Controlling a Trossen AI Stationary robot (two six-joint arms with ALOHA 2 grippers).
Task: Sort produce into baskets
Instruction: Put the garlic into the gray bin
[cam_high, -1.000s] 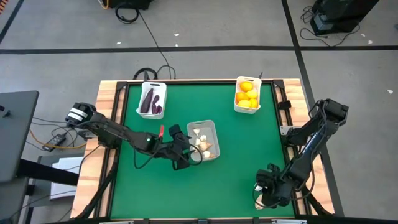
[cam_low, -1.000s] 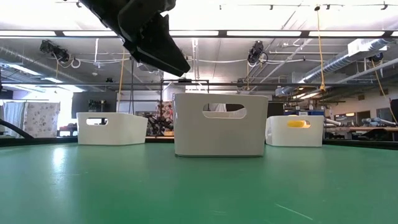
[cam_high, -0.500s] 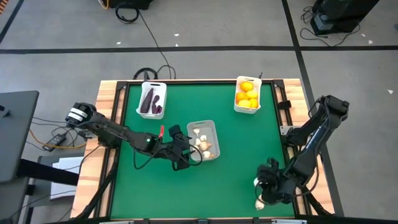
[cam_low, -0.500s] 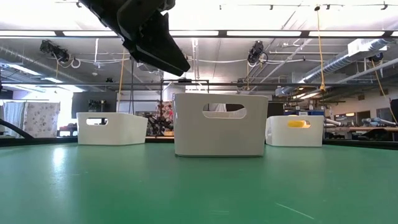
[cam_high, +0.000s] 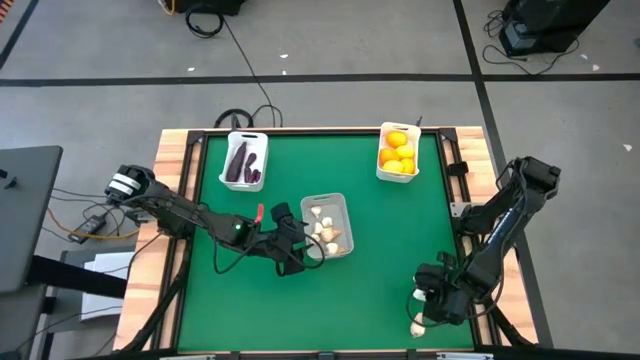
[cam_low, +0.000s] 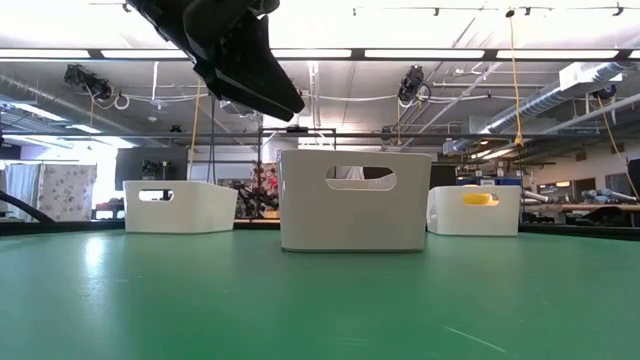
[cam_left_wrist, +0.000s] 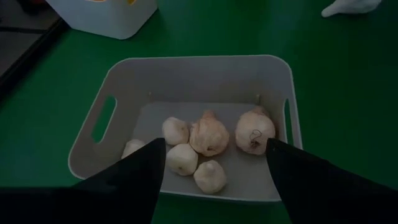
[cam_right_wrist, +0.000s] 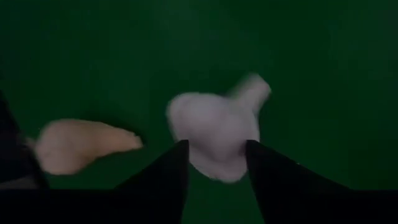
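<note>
One whitish garlic bulb (cam_right_wrist: 217, 134), stubby stem, between right gripper (cam_right_wrist: 214, 163) fingers (cam_right_wrist: 165, 171)

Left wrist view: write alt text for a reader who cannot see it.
A white basket on green table holds six whitish garlic bulbs, seen from above between the left gripper's two dark, spread fingers. Part of another white basket shows beyond it, and a small white item lies farther off.

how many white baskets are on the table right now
3: one basket holding purple vegetables at the far left, one holding citrus at the far right, one holding garlic mid-table.
</note>
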